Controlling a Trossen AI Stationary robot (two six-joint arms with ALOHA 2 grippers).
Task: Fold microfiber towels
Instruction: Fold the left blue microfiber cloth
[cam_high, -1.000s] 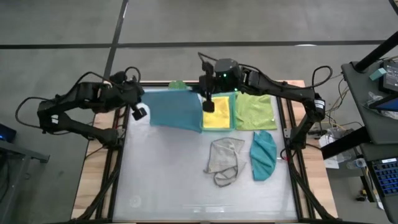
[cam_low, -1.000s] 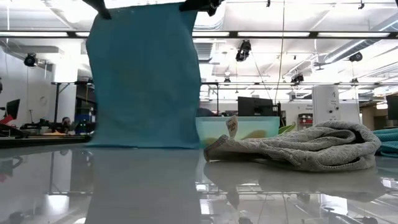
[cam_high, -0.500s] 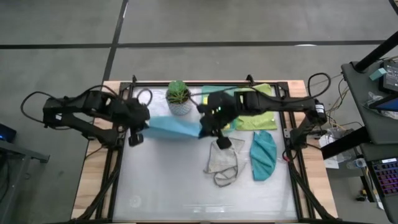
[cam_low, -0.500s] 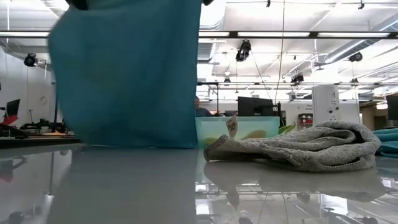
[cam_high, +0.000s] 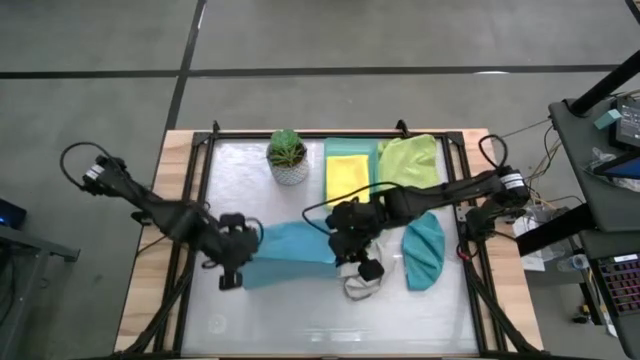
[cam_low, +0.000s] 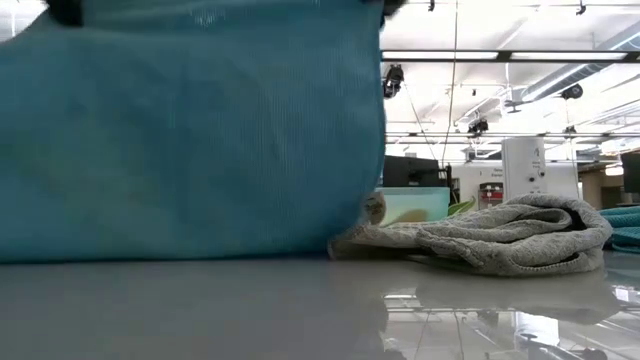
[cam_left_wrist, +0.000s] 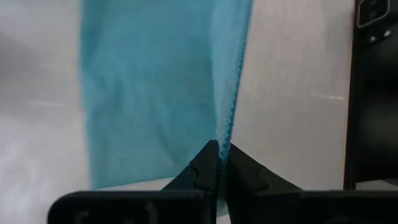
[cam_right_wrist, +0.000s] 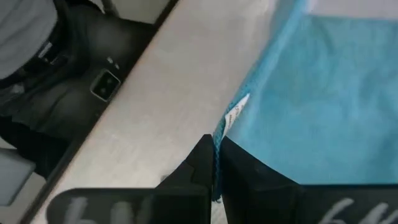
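Note:
A blue towel (cam_high: 290, 255) hangs stretched between my two grippers over the middle of the table. In the low view the blue towel (cam_low: 190, 130) reaches down to the tabletop with its lower edge. My left gripper (cam_left_wrist: 219, 151) is shut on one upper corner and my right gripper (cam_right_wrist: 214, 152) on the other. A grey towel (cam_low: 480, 235) lies crumpled just right of it, partly under my right gripper (cam_high: 340, 245). A teal towel (cam_high: 423, 250) lies bunched at the right. A yellow towel (cam_high: 347, 172) and a lime green towel (cam_high: 410, 160) lie flat at the far side. My left gripper pinches the towel's stitched edge (cam_left_wrist: 231, 106) at its left upper corner between the two fingers, slanting down from above. The cloth hangs below and spreads away from the fingers. My right gripper pinches the right upper corner (cam_right_wrist: 219, 134) beside the small white label (cam_right_wrist: 236, 112), fingers slanting down. The top edge between the grippers is drawn fairly taut.
A small potted plant (cam_high: 288, 155) stands at the far side, left of the yellow towel. A mint-green tray (cam_high: 350, 146) shows beyond the yellow towel. Black frame rails (cam_high: 190, 250) run along the table's left and right sides.
Both grippers have carried the blue towel from the far side toward the table's near edge and downward, tipping further down. The towel stays spread between them; its lower edge has come down to the tabletop. The plant, mostly covered before, now shows.

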